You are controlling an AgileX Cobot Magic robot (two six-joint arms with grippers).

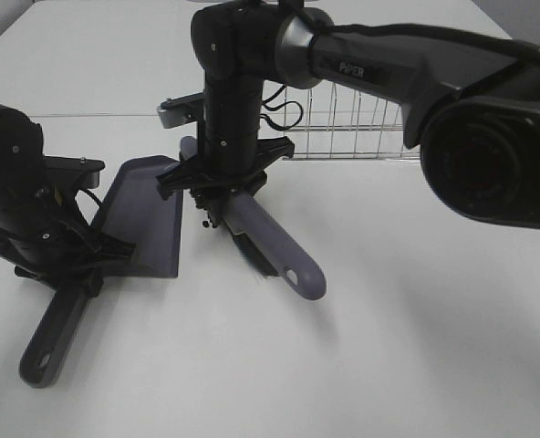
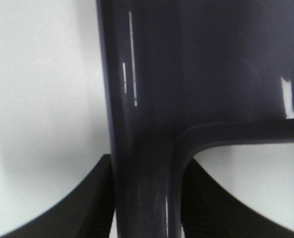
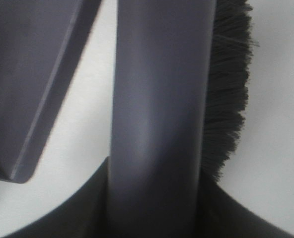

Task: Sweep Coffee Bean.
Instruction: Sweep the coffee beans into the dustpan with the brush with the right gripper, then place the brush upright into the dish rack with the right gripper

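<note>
Clamping the grey-purple handle of the brush (image 1: pixel 284 260), the right gripper (image 1: pixel 217 194) stood with its jaws closed tight on it. Black bristles (image 3: pixel 231 89) fanned out along one side of the handle. Just beside it, the straight front lip of the dustpan (image 1: pixel 147 214) faced the brush. A narrow strip of white table (image 1: pixel 416 347) lay between the two, so they did not touch. The left gripper (image 1: pixel 77 266) was clenched on the dustpan's handle where it met the pan. Of the coffee bean (image 1: pixel 203 222), only a tiny dark speck or two showed, on the table in that strip right under the right gripper; the arm hid whatever else lay there. Counted: one brush, one dustpan, two arms. A single wire rack (image 1: pixel 352 128) stood behind the right arm, toward the far side of the table. To the right of the brush and in front of it, the table lay wide open.
</note>
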